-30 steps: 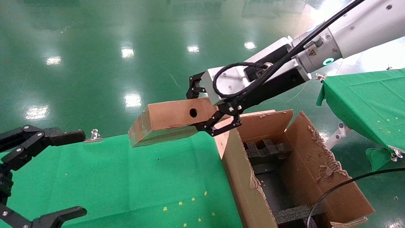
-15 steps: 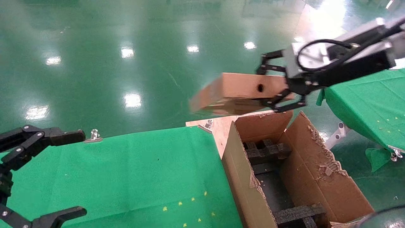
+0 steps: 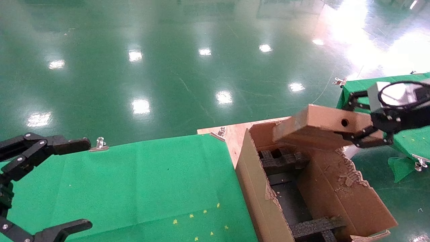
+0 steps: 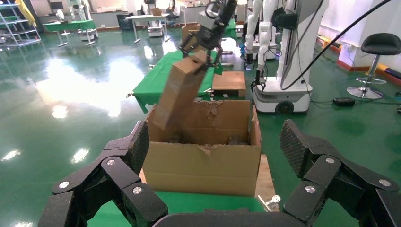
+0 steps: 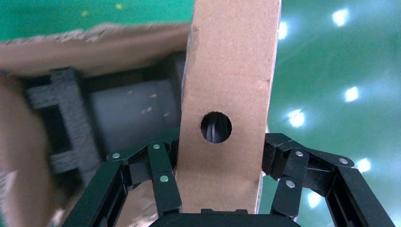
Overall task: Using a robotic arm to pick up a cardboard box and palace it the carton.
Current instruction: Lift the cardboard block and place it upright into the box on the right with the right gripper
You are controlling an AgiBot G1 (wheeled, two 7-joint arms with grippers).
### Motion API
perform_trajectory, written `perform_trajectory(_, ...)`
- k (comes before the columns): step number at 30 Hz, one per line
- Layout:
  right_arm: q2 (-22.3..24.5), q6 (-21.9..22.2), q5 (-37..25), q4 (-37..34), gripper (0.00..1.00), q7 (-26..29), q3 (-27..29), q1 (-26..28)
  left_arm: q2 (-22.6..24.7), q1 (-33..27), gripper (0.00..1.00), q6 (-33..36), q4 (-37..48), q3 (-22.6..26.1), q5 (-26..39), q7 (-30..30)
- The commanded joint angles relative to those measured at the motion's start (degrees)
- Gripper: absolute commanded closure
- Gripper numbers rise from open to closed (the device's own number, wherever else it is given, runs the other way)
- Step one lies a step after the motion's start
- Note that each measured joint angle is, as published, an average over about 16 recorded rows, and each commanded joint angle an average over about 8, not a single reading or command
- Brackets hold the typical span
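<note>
Green glossy floor (image 3: 168,67) fills the background. Two desks are visible in the head view, each draped in green cloth: one desk (image 3: 134,188) in the foreground left of centre, and a second desk (image 3: 403,134) at the right edge. Two metal clips sit on the far edge of the nearer desk's cloth.

One carton (image 3: 255,188), large, brown and open-topped, stands on the bare wooden right end of the nearer desk; its flaps are ragged and torn, and black foam inserts (image 3: 282,158) lie inside it. In the left wrist view the carton (image 4: 203,165) is seen from its side, with torn upper edges.

One cardboard box (image 3: 315,129), small and brown with one round hole (image 3: 344,123) on a narrow side, hangs in the air, tilted, above the carton's far right corner; its lower end dips toward the opening, though contact with the carton cannot be judged.

The robotic arm carries the right gripper (image 3: 361,129), clamped on the holed end of the cardboard box, one finger on each broad face; the right wrist view shows this grip (image 5: 220,189) with the carton's interior beneath.

The left gripper (image 3: 50,181) hovers over the nearer desk's left edge, fingers spread wide apart, holding nothing
</note>
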Motion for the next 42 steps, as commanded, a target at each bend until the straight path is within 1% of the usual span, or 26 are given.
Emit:
perform_trajectory(1,1.1,-0.1,0.2,-1.2,1.0,-0.1,-1.8,-0.1,0.0,0.0,0.0,0.0,0.0,0.0,0.0,0.0)
perform_trajectory(7,3.2,0.0,2.7,-3.2,1.0,-0.1,-5.0,-1.0,0.0,0.0,0.0,0.0,0.0,0.0,0.0,0.0)
perform_trajectory(15,3.3,0.5,3.2,-3.3,1.0,0.1,-5.3,-1.3,0.0,0.0,0.0,0.0,0.0,0.0,0.0,0.0)
perform_trajectory(17,3.4,1.0,3.6,-3.5,1.0,1.1,-5.3,-1.7,0.0,0.0,0.0,0.0,0.0,0.0,0.0,0.0)
perform_trajectory(19,3.7,1.9,4.6,-4.2,1.0,3.3,-5.4,-2.5,0.0,0.0,0.0,0.0,0.0,0.0,0.0,0.0)
perform_trajectory(22,4.4,3.6,6.9,-5.7,1.0,8.7,-5.3,-4.5,0.0,0.0,0.0,0.0,0.0,0.0,0.0,0.0)
perform_trajectory(26,5.5,7.1,10.1,-7.5,1.0,17.8,-5.1,-7.8,0.0,0.0,0.0,0.0,0.0,0.0,0.0,0.0)
perform_trajectory(32,7.4,12.8,12.7,-7.1,1.0,31.2,-5.4,-11.4,0.0,0.0,0.0,0.0,0.0,0.0,0.0,0.0)
perform_trajectory(37,9.2,17.1,13.5,-3.4,1.0,42.0,-6.1,-13.5,0.0,0.0,0.0,0.0,0.0,0.0,0.0,0.0)
perform_trajectory(42,12.0,21.9,13.0,4.0,1.0,51.7,-7.3,-15.3,0.0,0.0,0.0,0.0,0.0,0.1,0.0,0.0)
